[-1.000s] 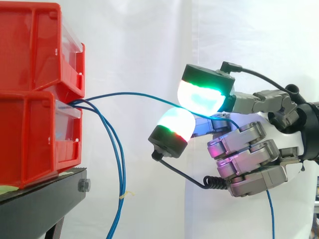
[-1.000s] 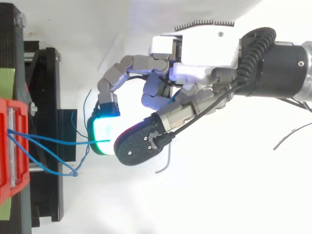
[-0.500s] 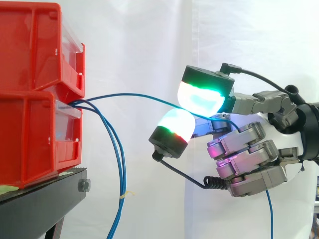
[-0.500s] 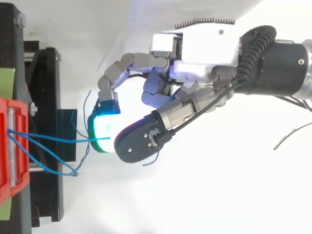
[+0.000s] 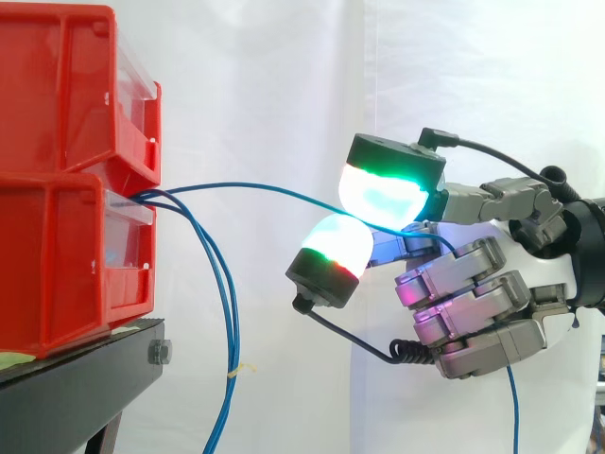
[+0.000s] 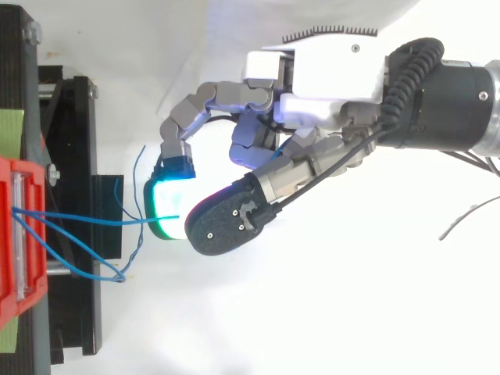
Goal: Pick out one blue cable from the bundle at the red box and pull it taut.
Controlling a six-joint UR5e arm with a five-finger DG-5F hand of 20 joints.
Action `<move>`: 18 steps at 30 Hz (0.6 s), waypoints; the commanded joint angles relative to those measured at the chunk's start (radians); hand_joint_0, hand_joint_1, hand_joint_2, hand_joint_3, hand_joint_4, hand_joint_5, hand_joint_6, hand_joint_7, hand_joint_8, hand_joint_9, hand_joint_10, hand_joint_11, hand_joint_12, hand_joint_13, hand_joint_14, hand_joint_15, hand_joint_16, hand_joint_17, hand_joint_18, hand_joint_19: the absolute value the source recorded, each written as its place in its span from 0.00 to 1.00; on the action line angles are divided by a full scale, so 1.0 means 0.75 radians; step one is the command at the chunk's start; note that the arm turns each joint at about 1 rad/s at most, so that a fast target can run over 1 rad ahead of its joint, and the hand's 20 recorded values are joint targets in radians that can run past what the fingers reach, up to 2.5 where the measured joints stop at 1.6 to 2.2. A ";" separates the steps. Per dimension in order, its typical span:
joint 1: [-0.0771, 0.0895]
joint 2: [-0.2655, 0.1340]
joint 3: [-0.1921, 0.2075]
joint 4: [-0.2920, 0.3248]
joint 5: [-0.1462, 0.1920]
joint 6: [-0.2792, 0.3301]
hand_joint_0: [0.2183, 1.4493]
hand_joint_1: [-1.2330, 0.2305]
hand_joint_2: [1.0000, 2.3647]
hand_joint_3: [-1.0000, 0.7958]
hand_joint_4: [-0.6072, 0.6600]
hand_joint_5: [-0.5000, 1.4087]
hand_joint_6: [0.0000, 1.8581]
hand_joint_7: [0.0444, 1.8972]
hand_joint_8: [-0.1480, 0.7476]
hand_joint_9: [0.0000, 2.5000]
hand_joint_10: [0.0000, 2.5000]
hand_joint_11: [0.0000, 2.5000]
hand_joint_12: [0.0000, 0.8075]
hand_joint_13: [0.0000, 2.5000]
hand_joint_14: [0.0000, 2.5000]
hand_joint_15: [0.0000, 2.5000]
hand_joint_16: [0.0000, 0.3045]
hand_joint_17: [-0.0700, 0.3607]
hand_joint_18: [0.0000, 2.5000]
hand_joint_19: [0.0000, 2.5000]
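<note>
A blue cable [image 5: 255,187] runs from the front of the lower red box [image 5: 66,255] across to my hand [image 5: 473,293], which is shut on it. Two glowing fingertips [image 5: 383,189] pinch the cable between them, right of the boxes at about the height of the lower box's top. In the top view the cable [image 6: 94,220] stretches nearly straight from the red box [image 6: 16,234] to the hand [image 6: 328,86]. Beyond the pinch it passes behind the curled fingers and hangs down [image 5: 515,407]. Other blue cables [image 5: 227,322] droop from the same box.
A second red box [image 5: 66,85] sits stacked on the lower one, both on a black stand [image 5: 85,378]. A white curtain forms the background. The hanging cables are tied together low down [image 5: 233,371], left of the hand.
The hand has shifted slightly right and down with the cable held, and the cable span from the box looks a little straighter. The loose cable end under the hand is gone from the top view.
</note>
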 commanded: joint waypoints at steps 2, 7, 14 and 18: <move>0.000 0.000 0.000 -0.004 0.000 -0.016 0.38 0.29 0.02 0.50 0.31 0.20 0.50 0.51 0.44 0.54 0.97 0.50 0.36 0.49 1.00 0.45 0.12 0.35 0.63 0.78; -0.002 0.002 -0.002 -0.076 -0.041 -0.069 0.38 0.29 0.02 0.50 0.31 0.20 0.50 0.51 0.44 0.54 0.97 0.50 0.36 0.50 1.00 0.45 0.12 0.35 0.63 0.78; -0.006 0.092 -0.119 -0.182 -0.066 -0.132 0.38 0.29 0.02 0.50 0.31 0.20 0.50 0.51 0.44 0.54 0.97 0.51 0.36 0.50 1.00 0.45 0.12 0.35 0.63 0.79; 0.000 0.170 -0.246 -0.103 -0.037 -0.128 0.38 0.29 0.02 0.50 0.31 0.20 0.50 0.51 0.44 0.54 0.97 0.50 0.36 0.50 1.00 0.45 0.12 0.35 0.63 0.78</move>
